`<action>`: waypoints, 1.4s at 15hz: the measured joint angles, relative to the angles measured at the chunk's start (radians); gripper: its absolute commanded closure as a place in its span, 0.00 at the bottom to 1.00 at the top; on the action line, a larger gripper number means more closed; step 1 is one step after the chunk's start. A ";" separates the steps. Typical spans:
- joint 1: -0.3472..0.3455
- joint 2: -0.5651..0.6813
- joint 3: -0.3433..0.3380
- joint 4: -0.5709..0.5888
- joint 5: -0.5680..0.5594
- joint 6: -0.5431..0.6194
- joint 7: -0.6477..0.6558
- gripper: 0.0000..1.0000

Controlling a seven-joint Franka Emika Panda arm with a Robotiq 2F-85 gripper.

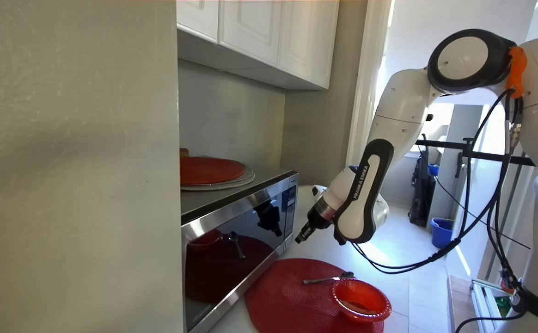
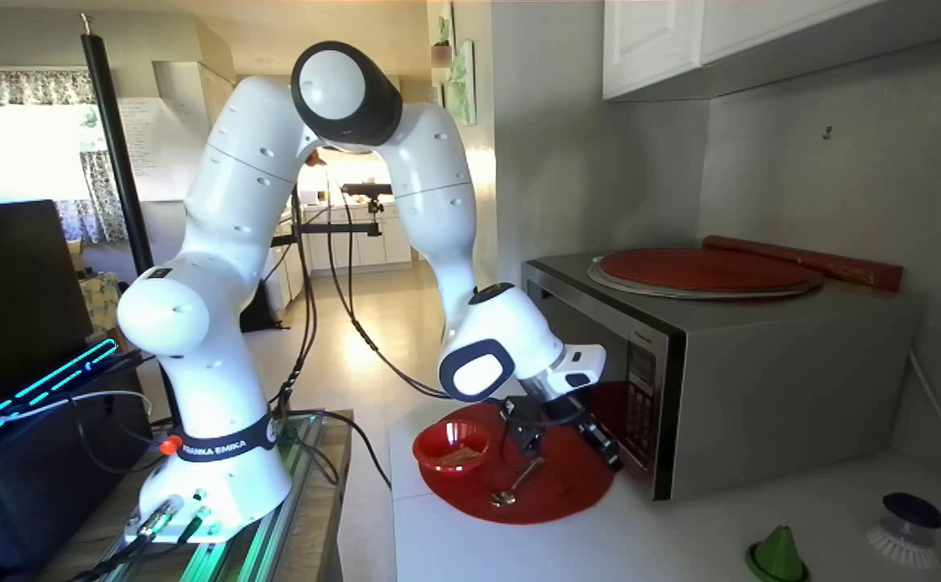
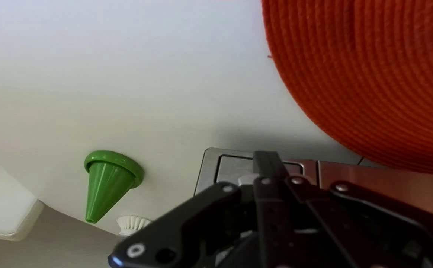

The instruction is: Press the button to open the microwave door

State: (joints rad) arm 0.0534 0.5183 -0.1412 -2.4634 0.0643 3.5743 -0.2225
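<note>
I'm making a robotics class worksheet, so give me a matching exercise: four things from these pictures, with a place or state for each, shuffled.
1. wide dark glass microwave door
2. glossy red bowl
3. ridged green cone
4. black gripper fingers

A. on the white counter, near a white-bristled brush
B. tips close to the rectangular steel button
C. shut, steel-framed
D. at the edge of the round red woven mat

Pairs: 1-C; 2-D; 3-A; 4-B

Kitchen, apparently of a home, indicated by white panelled wall cabinets (image 1: 250,32) above a white tabletop (image 2: 664,537) bearing a microwave (image 2: 786,388), a round red placemat (image 2: 567,489) with bowl (image 2: 450,440) and spoon (image 1: 327,279), and a dish brush (image 2: 905,537). Background, in an exterior view: a window (image 2: 30,153) with patterned curtains (image 2: 26,87) and further white cabinets (image 2: 367,252).
</note>
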 measured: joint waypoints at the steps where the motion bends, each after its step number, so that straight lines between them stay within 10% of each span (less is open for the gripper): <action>1: 0.000 0.011 0.000 0.008 0.000 0.001 0.001 1.00; 21: -0.005 0.133 0.008 0.068 0.000 0.179 0.048 1.00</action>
State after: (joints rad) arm 0.0489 0.6518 -0.1333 -2.3954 0.0643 3.7532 -0.1745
